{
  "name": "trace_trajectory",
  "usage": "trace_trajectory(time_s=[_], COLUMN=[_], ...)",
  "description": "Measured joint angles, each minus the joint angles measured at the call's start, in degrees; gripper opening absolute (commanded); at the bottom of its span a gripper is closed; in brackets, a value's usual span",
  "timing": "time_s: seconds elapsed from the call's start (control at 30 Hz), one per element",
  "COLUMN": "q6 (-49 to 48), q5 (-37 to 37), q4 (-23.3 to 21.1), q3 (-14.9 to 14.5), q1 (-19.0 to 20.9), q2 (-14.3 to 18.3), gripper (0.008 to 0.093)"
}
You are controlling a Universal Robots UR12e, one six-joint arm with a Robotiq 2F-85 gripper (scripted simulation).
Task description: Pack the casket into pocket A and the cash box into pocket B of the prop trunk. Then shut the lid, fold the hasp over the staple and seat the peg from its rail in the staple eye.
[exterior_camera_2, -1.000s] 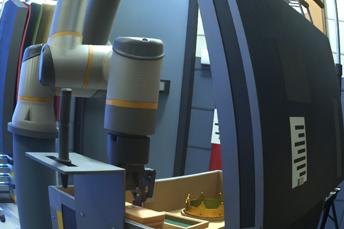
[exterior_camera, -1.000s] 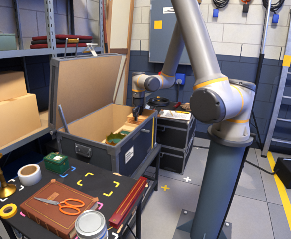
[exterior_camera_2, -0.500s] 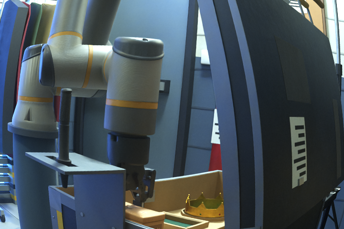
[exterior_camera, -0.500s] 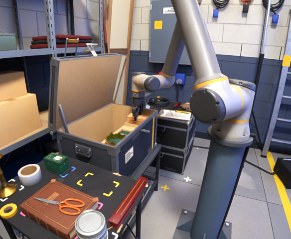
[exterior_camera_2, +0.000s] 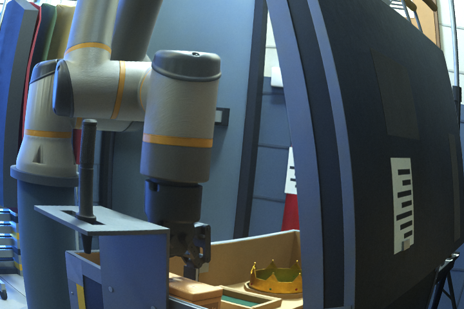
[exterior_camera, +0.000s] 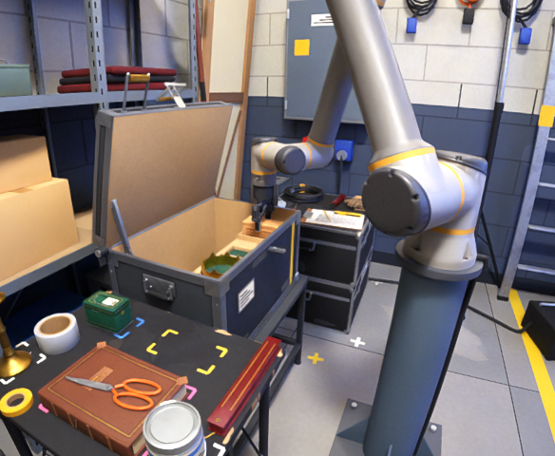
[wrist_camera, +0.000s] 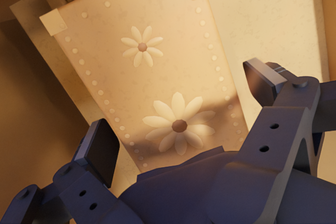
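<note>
The casket (exterior_camera: 262,227) (exterior_camera_2: 194,290) (wrist_camera: 150,85), a tan wooden box with pale daisies and a dotted border on its lid, sits in a pocket at the far right end of the open prop trunk (exterior_camera: 204,255), partly hidden by the trunk wall. My gripper (exterior_camera: 259,216) (exterior_camera_2: 193,260) (wrist_camera: 179,106) hangs just over it, open and empty. The green cash box (exterior_camera: 107,309) stands on the black table in front of the trunk. An empty green-lined pocket (exterior_camera_2: 240,301) lies beside the casket. The dark peg (exterior_camera_2: 86,171) stands upright in its rail on the trunk's end.
The trunk lid (exterior_camera: 162,167) (exterior_camera_2: 378,153) stands raised behind the pockets. A gold crown (exterior_camera: 218,264) (exterior_camera_2: 275,278) rests inside the trunk. The table holds a brown book with orange scissors (exterior_camera: 121,390), tape rolls, a candlestick (exterior_camera: 0,326), a tin (exterior_camera: 174,429) and a red case (exterior_camera: 245,383).
</note>
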Motion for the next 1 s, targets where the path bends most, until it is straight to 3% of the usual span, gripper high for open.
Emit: trace_trajectory(time_s=[0.27,1.0], q6=[0.0,0.0], q5=[0.0,0.0], q4=[0.3,4.8], q3=[0.0,-0.2], q1=[0.0,0.0], q2=[-0.2,-4.5], gripper=[0.0920,0.0920])
